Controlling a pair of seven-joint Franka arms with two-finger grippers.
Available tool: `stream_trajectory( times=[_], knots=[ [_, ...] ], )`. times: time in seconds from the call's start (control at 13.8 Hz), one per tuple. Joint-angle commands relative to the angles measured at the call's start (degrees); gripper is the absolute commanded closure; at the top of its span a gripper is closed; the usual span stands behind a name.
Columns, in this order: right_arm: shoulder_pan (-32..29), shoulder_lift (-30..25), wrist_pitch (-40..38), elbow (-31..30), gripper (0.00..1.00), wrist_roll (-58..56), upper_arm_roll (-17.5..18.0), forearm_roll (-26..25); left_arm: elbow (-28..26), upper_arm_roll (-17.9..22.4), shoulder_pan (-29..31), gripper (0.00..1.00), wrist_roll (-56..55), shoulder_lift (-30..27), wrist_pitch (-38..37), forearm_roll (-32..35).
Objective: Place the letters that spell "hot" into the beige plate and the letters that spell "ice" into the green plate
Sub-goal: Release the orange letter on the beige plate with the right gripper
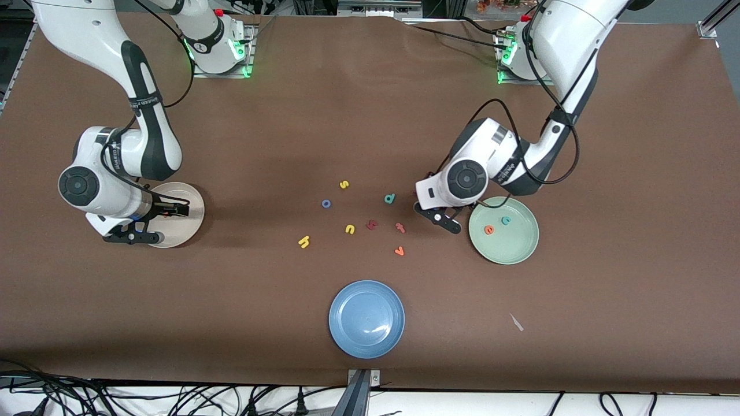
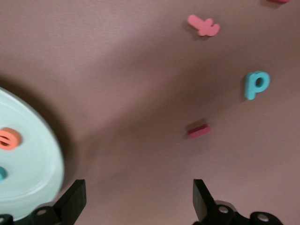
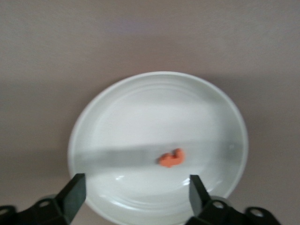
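My right gripper (image 1: 162, 224) (image 3: 136, 183) hangs open over the beige plate (image 1: 193, 202) (image 3: 154, 112), where the orange "t" (image 3: 172, 158) lies. On the brown table lie the yellow "h" (image 1: 304, 241) and the blue "o" (image 1: 326, 203). The green plate (image 1: 509, 248) (image 2: 33, 159) holds the orange "e" (image 1: 489, 230) (image 2: 8, 138) and the teal "c" (image 1: 506, 220). My left gripper (image 1: 444, 221) (image 2: 138, 187) is open and empty just beside that plate, above bare table. The dark red "i" (image 2: 198, 131) lies on the table close to it.
Among the loose letters in the middle of the table are a yellow "s" (image 1: 344, 184), a yellow "u" (image 1: 350, 229), a teal "d" (image 1: 390, 199) (image 2: 256, 84), a red-orange "t" (image 1: 400, 227) (image 2: 204, 26), an orange "v" (image 1: 399, 251) and a dark red letter (image 1: 372, 224). A blue plate (image 1: 366, 318) sits nearest the front camera.
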Motion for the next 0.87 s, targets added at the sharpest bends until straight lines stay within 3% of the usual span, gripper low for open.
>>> stream_trajectory(
  times=[0.0, 0.29, 0.65, 0.8],
  knots=[
    [0.7, 1.8, -1.7, 3.2, 0.0, 5.8, 2.3, 6.1, -0.5, 0.4, -1.5, 0.0, -2.4, 0.3, 2.8, -0.7],
    [3.2, 6.5, -1.3, 10.5, 0.0, 27.5, 7.4, 6.2, -0.5, 0.3, -3.2, 0.0, 7.5, 0.6, 3.0, -0.7],
    [7.7, 12.3, -1.3, 18.6, 0.0, 48.1, 7.9, 6.6, -1.1, 0.4, -4.9, 0.01, 22.6, 0.9, 3.7, -0.2],
    [8.0, 13.5, -0.9, 20.0, 0.0, 55.8, 10.2, 6.5, -2.5, 0.4, -5.2, 0.02, 28.1, 1.5, 5.3, 4.1]
  ],
)
